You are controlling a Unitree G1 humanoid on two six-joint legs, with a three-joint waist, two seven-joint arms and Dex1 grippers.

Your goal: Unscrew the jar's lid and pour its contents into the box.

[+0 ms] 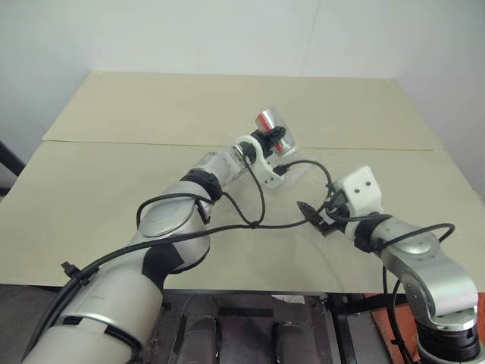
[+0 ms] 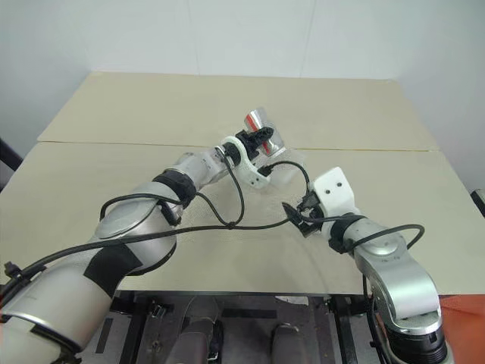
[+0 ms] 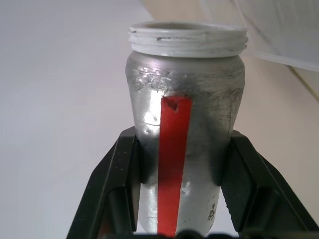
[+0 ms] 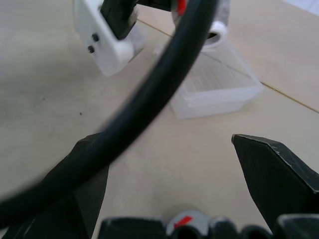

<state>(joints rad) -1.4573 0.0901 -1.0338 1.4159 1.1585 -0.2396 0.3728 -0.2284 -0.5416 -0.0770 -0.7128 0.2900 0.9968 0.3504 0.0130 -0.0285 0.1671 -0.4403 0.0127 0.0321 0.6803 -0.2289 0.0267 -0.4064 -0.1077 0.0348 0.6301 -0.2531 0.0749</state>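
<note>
Left gripper, two black angular fingers on a white plastic mount, clenched around the jar: a rounded cylinder with a silvery, scuffed surface, a red strip down its side and a white ribbed threaded neck, mouth uncapped. Held tilted in the air over the far part of the tan matte table, just above the box, a shallow square tray of clear ridged plastic resting flat on the tabletop. Right of that, right gripper, fingers spread wide apart and grasping nothing, hovering near the box with a glossy black cable looping across it.
</note>
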